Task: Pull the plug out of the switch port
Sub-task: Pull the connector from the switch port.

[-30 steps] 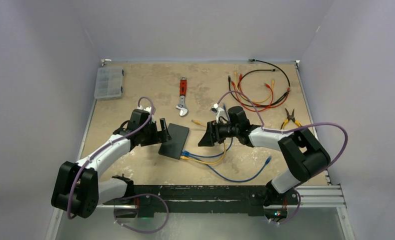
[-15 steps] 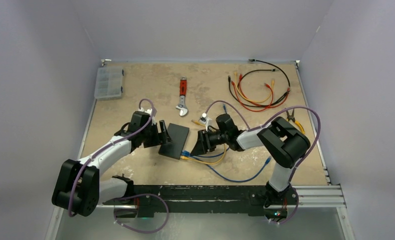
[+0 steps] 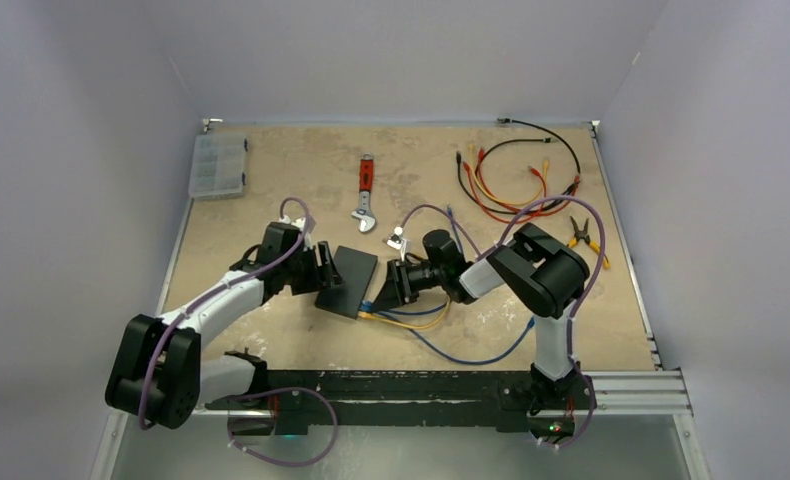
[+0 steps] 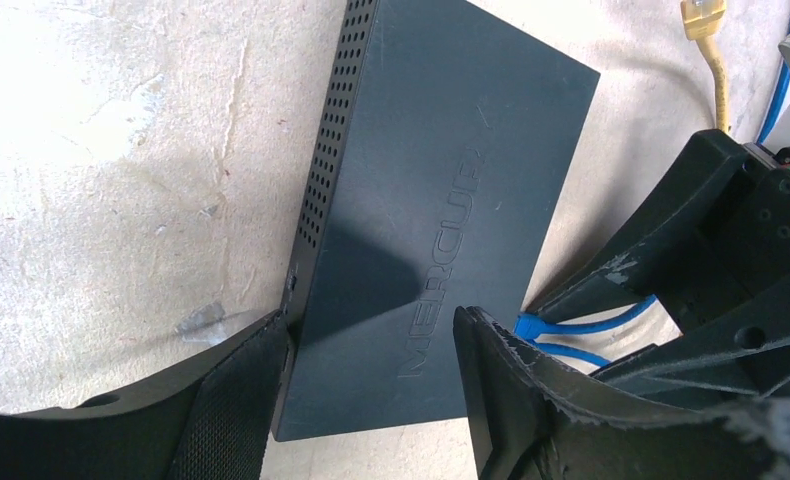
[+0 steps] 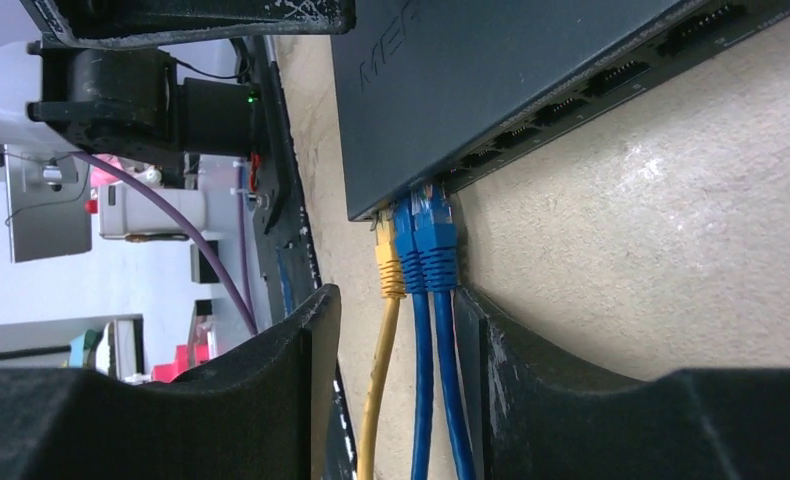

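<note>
The switch (image 3: 349, 280) is a flat black box lying mid-table. My left gripper (image 3: 326, 272) is at its left edge. In the left wrist view the left gripper (image 4: 371, 320) straddles the near end of the switch (image 4: 431, 200). One finger touches the perforated side; the other fingertip (image 4: 476, 330) sits over the top face. A wide gap remains, so it is open. One yellow plug (image 5: 389, 262) and two blue plugs (image 5: 426, 235) sit in ports at the corner of the switch (image 5: 471, 70). My right gripper (image 5: 396, 295) is open around their three cables, just behind the plugs.
A red-handled wrench (image 3: 366, 195) lies behind the switch. A clear compartment box (image 3: 218, 165) sits at the back left, a bundle of cables (image 3: 516, 180) at the back right, pliers (image 3: 583, 235) beside it. A blue cable (image 3: 491, 350) loops toward the front edge.
My right gripper has moved left to the switch's port corner and its jaws have narrowed round the cables. The left jaws have narrowed over the switch.
</note>
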